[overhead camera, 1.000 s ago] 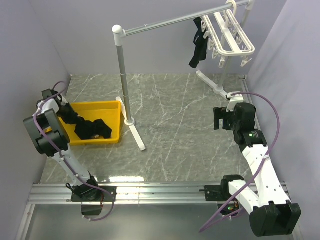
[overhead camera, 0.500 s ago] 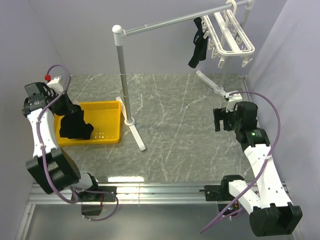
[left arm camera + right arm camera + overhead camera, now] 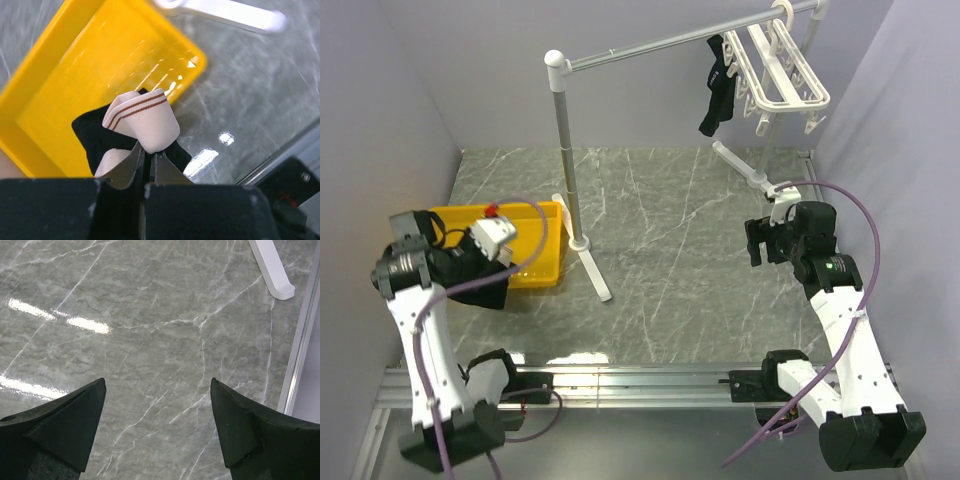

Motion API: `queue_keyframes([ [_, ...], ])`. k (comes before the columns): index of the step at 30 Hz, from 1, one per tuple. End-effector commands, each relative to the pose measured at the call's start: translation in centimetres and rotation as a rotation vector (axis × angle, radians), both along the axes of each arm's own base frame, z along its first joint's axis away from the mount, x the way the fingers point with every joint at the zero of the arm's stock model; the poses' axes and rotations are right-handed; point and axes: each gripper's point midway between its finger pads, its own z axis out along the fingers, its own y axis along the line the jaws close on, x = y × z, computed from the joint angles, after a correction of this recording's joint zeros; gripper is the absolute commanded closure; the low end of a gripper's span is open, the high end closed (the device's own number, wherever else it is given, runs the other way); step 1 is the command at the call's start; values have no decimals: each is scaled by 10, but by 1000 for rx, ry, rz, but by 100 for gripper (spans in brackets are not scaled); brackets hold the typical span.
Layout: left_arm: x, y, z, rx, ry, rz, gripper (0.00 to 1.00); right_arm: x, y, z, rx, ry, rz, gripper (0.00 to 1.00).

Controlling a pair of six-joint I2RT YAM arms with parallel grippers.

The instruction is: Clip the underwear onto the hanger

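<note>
Left gripper [image 3: 148, 156]: jaws pressed together, clamped on a fold of the off-white waistband, which carries two thin reddish stripes.
Underwear [image 3: 142, 120]: one piece. It hangs from the left gripper above the near corner of the yellow bin [image 3: 100, 70]. The black cloth bunches below the band and the garment is not spread.
Underwear, overhead view [image 3: 485, 288]: at the left side of the table, well apart from the hanger.
Right gripper [image 3: 157, 415]: fingers stand wide apart and hold nothing. Only the marble table [image 3: 150, 315] lies beneath them.
Right gripper, overhead view [image 3: 765, 243]: on the right side of the table, nearer than the hanger and below its level.
Hanger [image 3: 785, 70]: one white frame, hooked on the rail stand [image 3: 565, 140] at the far right. The clips dangle underneath and are too small to count.
Dark garment [image 3: 717, 95]: one narrow black item, hanging just beside the left end of the hanger.
Step in hand (judged): pick-up complete, transfer to the hanger pending. No clip is engaged yet.
Next move (judged): carry the garment across and up to the frame. The free right gripper probably needs to take a second point on the waistband to stretch it flat. One clip must then be opened and closed over the band edge.
Count: two grippers, one underwear, one hanger, one bin, one rail stand, one dark garment.
</note>
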Motion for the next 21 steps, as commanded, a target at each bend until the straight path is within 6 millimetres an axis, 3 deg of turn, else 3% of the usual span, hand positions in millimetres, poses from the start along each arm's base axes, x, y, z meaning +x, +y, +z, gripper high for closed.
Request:
queue_keyframes([
  [1, -24, -25, -3, 110, -53, -224, 100, 4, 0, 19, -4, -43, 15, 9],
  [6, -12, -64, 31, 65, -195, -310, 100, 4, -1, 23, -7, -52, 6, 10],
  [10, 4, -96, 43, -42, -156, -374, 100, 8, -5, 28, -5, -77, -31, 9],
  [11, 7, -117, 37, -98, -88, -435, 100, 8, -7, 28, -7, -80, -41, 8],
  [13, 11, -138, 43, -136, -61, -488, 100, 9, -10, 27, -15, -80, -58, 7],
  [14, 5, -163, 39, -164, -6, -542, 100, 9, -11, 27, -18, -80, -65, 7],
  [16, 15, -184, 38, -116, -58, -571, 100, 8, -15, 27, -31, -82, -78, 7],
  [17, 3, -210, 31, -110, -48, -643, 100, 8, -16, 27, -36, -84, -85, 7],
  [18, 11, -220, 33, -80, -104, -639, 100, 6, -17, 27, -41, -86, -90, 7],
  [21, 3, -264, 36, -93, -127, -732, 100, 3, -22, 26, -55, -84, -114, 7],
])
